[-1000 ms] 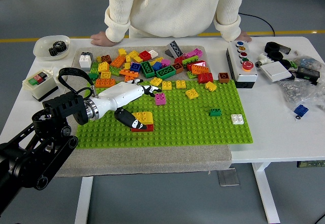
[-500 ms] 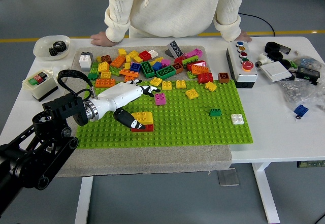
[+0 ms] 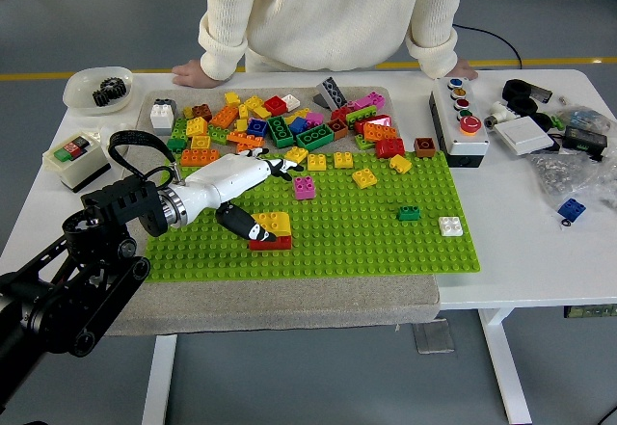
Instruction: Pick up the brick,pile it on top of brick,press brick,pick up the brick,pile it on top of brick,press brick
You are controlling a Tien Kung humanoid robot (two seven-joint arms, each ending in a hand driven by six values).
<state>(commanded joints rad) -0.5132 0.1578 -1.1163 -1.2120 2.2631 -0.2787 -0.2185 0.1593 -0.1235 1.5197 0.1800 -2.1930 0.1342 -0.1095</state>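
One hand in play: the left hand (image 3: 253, 194) has barely shifted over the last second, thumb down against the yellow brick (image 3: 272, 223) stacked on the red brick (image 3: 271, 243) on the green baseplate (image 3: 386, 237), other fingers extended, gripping nothing — looks like pressing.

No readable text, label, brand or number is found; nothing legible is seen on bricks, button boxes or packets.

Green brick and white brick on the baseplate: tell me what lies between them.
Nothing: in the head view only bare studs of the green baseplate separate the small green brick from the white brick.
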